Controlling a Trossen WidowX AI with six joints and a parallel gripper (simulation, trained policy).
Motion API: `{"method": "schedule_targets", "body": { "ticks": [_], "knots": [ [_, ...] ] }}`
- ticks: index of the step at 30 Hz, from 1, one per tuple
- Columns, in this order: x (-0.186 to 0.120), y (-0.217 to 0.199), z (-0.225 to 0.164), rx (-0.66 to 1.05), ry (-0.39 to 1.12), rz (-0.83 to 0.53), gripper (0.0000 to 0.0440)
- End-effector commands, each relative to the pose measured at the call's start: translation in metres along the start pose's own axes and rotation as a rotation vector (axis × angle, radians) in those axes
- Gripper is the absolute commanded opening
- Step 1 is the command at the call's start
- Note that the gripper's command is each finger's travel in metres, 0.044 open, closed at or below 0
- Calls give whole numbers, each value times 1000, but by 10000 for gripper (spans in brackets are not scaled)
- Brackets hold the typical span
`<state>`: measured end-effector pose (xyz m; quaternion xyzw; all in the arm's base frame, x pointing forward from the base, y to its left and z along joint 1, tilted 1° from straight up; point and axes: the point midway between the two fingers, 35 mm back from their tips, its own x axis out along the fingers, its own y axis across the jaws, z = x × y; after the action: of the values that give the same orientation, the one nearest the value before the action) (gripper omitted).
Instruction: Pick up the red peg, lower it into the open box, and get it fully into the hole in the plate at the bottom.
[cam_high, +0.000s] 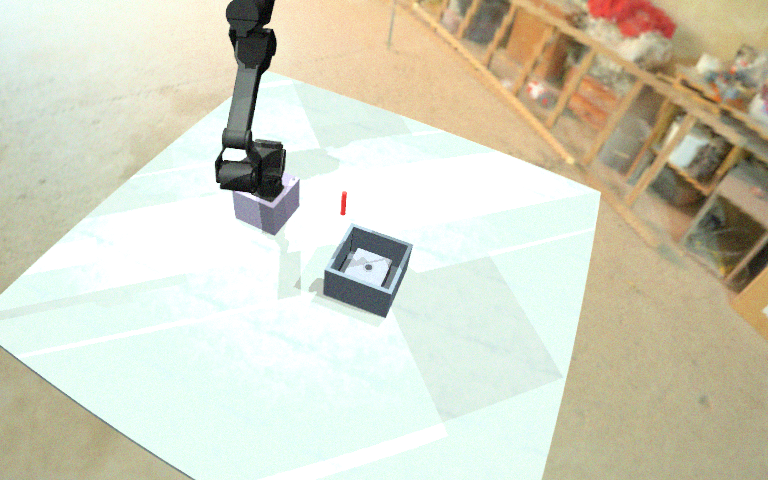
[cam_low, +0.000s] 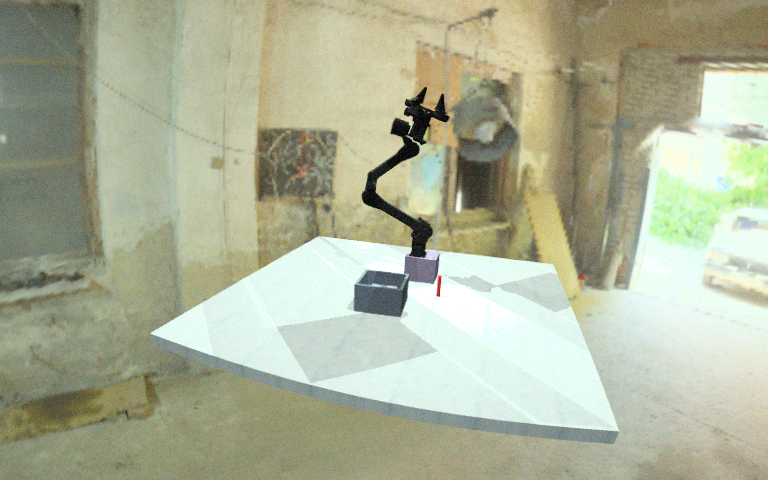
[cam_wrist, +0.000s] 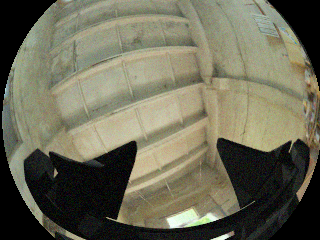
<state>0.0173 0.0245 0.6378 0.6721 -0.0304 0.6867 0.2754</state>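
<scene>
Legible markings: none found. No text, label, brand, number or sign can be read on any surface in the top, exterior or wrist view; the background details are too blurred to make out.

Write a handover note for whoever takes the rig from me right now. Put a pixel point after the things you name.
Gripper (cam_low: 433, 97) (cam_wrist: 178, 144): open, nothing between the fingers, raised high above the table and pointing upward.
Red peg (cam_high: 343, 203) (cam_low: 438, 285): standing upright on the table, beside the open box and outside it.
Open box (cam_high: 357, 300) (cam_low: 379, 300): on the table; the plate (cam_high: 378, 273) at its bottom shows its hole (cam_high: 368, 267) with no peg in it.
Done: no step of the job.
Left: bring the gripper down, grasp the peg, lower it into the box and seat it fully in the hole.
</scene>
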Motion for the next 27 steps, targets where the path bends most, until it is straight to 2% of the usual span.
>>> {"method": "schedule_targets", "body": {
  "ticks": [1, 2, 15, 27],
  "knots": [
    [1, -5, -2, -27, -4, -17, 421],
    [1, -11, -6, -56, -3, -37, 440],
    [-3, -113, -44, -379, 81, -343, 437],
    [-34, -218, -40, -624, 150, -675, 430]
  ]
}}
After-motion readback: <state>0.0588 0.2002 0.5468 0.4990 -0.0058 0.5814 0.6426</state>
